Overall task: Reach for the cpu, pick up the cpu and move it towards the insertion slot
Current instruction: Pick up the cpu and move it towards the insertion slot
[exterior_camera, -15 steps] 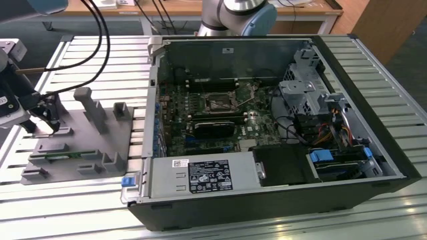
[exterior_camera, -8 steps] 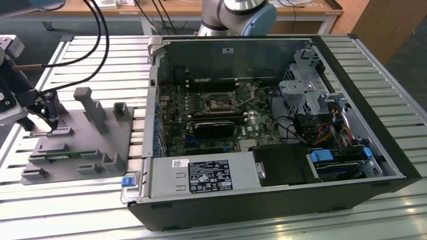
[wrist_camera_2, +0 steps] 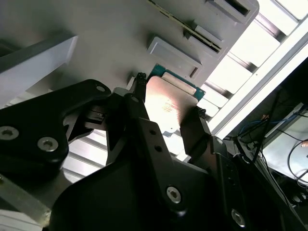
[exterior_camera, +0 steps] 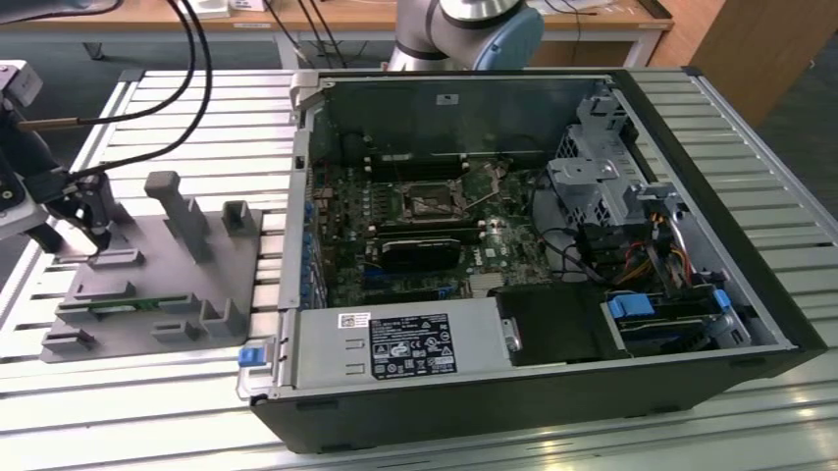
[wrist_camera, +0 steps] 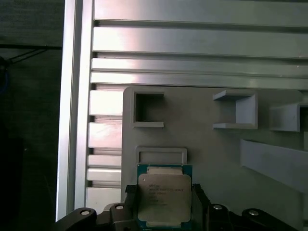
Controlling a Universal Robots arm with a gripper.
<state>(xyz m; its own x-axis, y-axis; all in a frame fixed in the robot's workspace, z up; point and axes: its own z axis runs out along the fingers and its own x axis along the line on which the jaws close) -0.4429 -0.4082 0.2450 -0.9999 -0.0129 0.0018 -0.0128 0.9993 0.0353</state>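
The cpu is a small square chip with a shiny metal top and a green rim. In both wrist views it sits between my two dark fingers, over the grey plastic fixture plate. My gripper is shut on the cpu, one finger on each opposite edge. In the exterior view my gripper hangs over the far-left part of the fixture plate. The insertion slot is a metal-framed socket on the motherboard inside the open computer case, well off to the exterior view's right of my gripper.
The open computer case holds a black card, drive cages and cables. Upright grey blocks stand on the fixture plate. The slatted aluminium table runs under everything, its edge close to the fixture.
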